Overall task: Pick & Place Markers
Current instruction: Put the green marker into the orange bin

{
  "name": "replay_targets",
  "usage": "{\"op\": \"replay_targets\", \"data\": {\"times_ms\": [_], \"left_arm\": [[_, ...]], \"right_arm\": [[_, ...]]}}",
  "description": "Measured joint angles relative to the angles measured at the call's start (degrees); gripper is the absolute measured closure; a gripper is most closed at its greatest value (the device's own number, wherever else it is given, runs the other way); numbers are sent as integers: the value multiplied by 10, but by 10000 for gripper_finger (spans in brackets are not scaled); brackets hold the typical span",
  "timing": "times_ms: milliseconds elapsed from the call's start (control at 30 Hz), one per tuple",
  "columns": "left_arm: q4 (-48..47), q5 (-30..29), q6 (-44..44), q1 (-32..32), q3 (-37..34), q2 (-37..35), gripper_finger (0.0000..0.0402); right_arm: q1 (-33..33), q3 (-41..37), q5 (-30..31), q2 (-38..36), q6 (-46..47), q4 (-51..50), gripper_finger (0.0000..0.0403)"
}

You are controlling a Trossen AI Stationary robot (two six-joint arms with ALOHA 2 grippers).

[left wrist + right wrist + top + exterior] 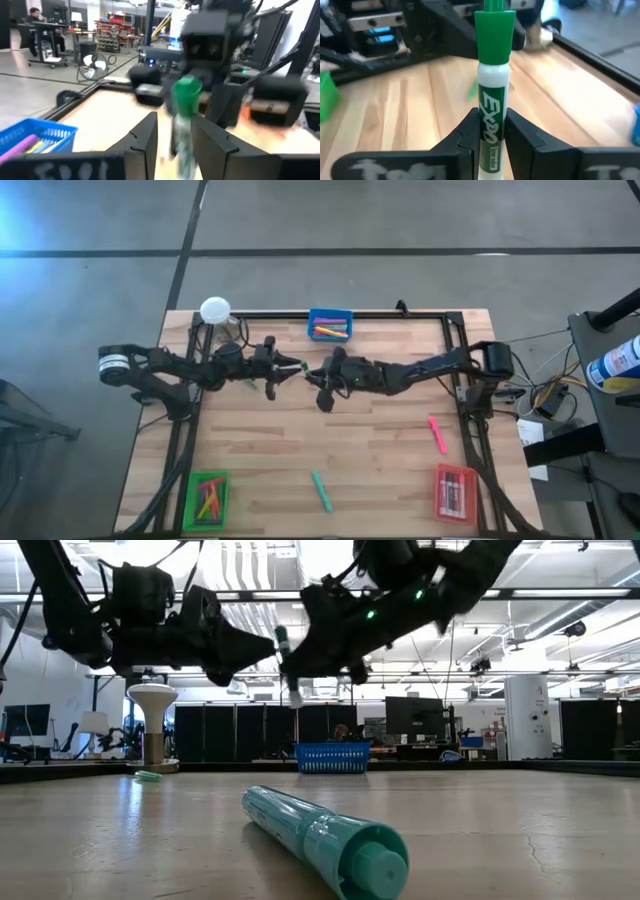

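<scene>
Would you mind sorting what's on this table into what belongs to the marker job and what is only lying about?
Belongs to the job:
green marker passing between the left gripper and right gripper
teal marker
pink marker
blue tray, green tray, red tray, each holding markers

Lying about:
white lamp

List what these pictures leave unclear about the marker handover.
- High view: green marker too small between left tool and right tool.
- Left wrist view: marker's lower part blurred; left tool's contact unclear.
- Low view: marker's ends masked by dark arms.
</scene>
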Motion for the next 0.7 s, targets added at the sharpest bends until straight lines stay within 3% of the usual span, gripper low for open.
{"op": "replay_targets", "data": {"times_ms": [233, 500, 700], "left_arm": [[-2, -2, 71, 0, -15, -1, 291], [-27, -11, 71, 0, -17, -1, 290], [-28, -11, 49, 0, -22, -1, 289]], "right_arm": [[45, 0, 74, -93, 138, -278, 338], [153, 1, 68, -208, 447, -571, 337], [284, 24, 65, -264, 692, -722, 336]]}}
